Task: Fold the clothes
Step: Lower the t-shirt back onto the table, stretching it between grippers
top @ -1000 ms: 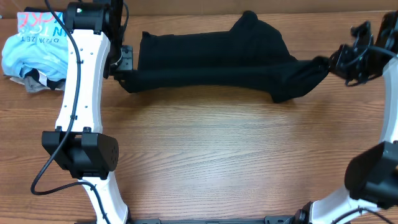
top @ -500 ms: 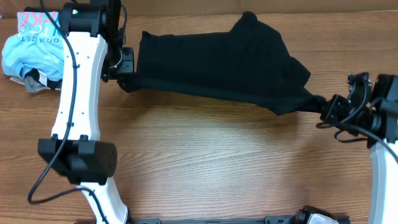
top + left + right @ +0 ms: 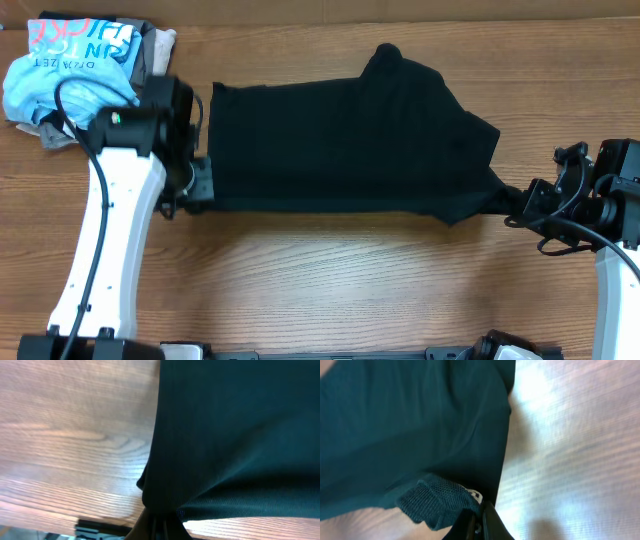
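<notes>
Overhead view: the black shirt (image 3: 340, 145) lies spread across the upper centre of the wooden table (image 3: 330, 290), drawn taut between both arms. The left gripper (image 3: 198, 186) is pinched closed on its lower-left corner, and the right gripper (image 3: 522, 200) is pinched closed on its lower-right corner. A pile of other garments (image 3: 65, 85) sits at upper left.

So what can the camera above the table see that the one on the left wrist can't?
Only the overhead view: the whole black shirt spread between both arms, the right gripper shut on its far end, and a light blue shirt off to one side. Only the left wrist view: close up, the cloth bunched into the shut left gripper. Both: the black shirt lying on the wooden table.
</notes>
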Action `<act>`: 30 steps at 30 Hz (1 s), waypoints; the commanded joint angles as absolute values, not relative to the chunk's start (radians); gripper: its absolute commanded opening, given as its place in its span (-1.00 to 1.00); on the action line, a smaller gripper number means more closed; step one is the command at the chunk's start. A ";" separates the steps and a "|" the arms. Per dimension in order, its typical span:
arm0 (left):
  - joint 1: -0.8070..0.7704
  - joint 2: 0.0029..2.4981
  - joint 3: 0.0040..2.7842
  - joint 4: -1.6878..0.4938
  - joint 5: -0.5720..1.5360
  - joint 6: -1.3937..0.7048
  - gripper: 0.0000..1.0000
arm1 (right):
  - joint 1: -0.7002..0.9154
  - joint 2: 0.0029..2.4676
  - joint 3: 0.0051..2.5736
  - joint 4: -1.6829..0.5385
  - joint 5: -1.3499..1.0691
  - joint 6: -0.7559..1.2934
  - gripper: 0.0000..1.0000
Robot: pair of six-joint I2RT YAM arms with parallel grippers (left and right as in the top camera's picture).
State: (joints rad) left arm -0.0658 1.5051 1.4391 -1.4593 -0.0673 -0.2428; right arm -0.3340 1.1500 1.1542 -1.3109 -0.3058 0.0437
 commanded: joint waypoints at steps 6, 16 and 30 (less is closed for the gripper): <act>-0.065 1.356 1.223 -1.431 -0.154 -0.443 -0.91 | -0.343 1.135 1.149 -1.430 -0.289 0.093 -0.92; -0.066 1.306 1.209 -1.393 -0.157 -0.506 -0.92 | -0.343 1.148 1.149 -1.418 -0.285 0.102 -0.92; -0.066 1.464 1.158 -1.116 -0.161 -0.505 -0.91 | -0.341 1.399 1.149 -1.272 -0.286 0.090 -0.92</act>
